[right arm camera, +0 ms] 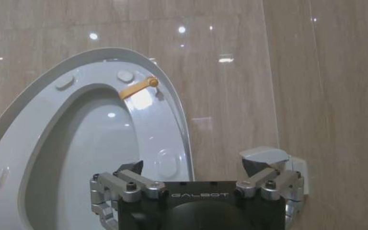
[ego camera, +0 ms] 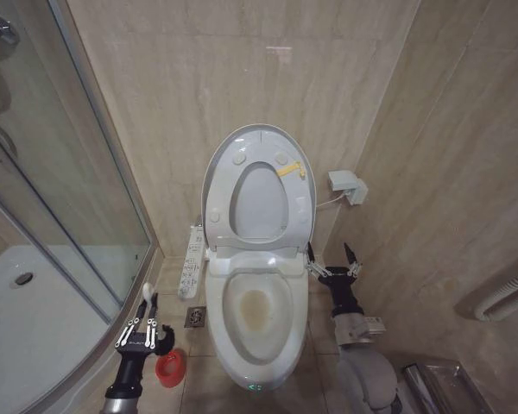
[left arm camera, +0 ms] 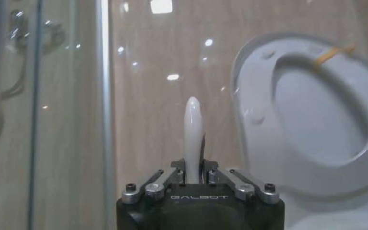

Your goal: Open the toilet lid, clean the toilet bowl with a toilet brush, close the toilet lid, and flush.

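We see the toilet brush (ego camera: 147, 295) held up at the left of the toilet, its thin white handle clear of a small red cup (ego camera: 170, 366) on the floor. Our left tool (ego camera: 142, 332) is closed narrow on that handle; in the left wrist view the handle (left arm camera: 193, 139) rises straight up between the fingers (left arm camera: 161, 178). The bristle head is hidden from us.

We judge the brush light and stiff, with a smooth, glossy handle that could slip or twist in a loose hold. A firm hold low to mid handle, where the tool now sits, looks right.

Beside it, the toilet lid (ego camera: 257, 147) is already up against the tiled wall, with the ring seat (ego camera: 261, 200) raised against it, yellow tag near the top. The toilet bowl (ego camera: 257, 312) lies open below, yellowish stain in its hollow and a small green light at the front edge.

Our right tool (ego camera: 332, 260) hangs with fingers spread wide and empty, just right of the seat hinge. A glass shower screen (ego camera: 60, 172) stands at far left.
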You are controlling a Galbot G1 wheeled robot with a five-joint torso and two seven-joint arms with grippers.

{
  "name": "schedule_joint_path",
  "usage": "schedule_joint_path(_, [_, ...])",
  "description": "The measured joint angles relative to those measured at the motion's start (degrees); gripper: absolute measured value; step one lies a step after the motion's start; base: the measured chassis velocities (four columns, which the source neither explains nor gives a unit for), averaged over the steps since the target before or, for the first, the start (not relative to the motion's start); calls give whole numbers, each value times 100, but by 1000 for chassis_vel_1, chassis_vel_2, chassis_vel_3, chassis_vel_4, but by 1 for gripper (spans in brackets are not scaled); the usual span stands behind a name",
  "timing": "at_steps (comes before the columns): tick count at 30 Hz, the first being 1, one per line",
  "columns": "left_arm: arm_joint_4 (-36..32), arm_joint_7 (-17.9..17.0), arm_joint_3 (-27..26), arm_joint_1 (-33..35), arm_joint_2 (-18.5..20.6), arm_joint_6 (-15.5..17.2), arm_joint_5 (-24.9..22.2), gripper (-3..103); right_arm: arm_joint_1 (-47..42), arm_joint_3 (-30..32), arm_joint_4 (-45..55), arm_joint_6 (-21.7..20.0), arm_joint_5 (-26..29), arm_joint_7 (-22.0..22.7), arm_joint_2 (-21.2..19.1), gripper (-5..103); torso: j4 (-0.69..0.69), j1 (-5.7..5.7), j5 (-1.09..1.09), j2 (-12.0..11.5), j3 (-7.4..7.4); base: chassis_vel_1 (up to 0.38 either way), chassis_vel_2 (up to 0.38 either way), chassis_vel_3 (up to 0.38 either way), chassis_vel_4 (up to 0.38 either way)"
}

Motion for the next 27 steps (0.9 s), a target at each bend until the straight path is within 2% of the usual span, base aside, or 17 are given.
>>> schedule_joint_path(2, [466, -89, 63, -262, 19, -27, -66, 18, 0, 0, 0, 0, 0, 0, 0, 100, 0, 0, 0, 0, 0, 0, 0, 0, 0])
schedule_joint_path(8, [1075, -182, 218, -641, 21, -120, -155, 18, 0, 0, 0, 0, 0, 0, 0, 100, 0, 0, 0, 0, 0, 0, 0, 0, 0])
schedule_joint_path(19, [2612, -284, 707, -1335, -38, -442, -197, 18, 0, 0, 0, 0, 0, 0, 0, 100, 1, 0, 1, 0, 0, 0, 0, 0, 0])
schedule_joint_path(27, [3101, -281, 844, -1546, -91, -493, -219, 18, 0, 0, 0, 0, 0, 0, 0, 100, 1, 0, 1, 0, 0, 0, 0, 0, 0])
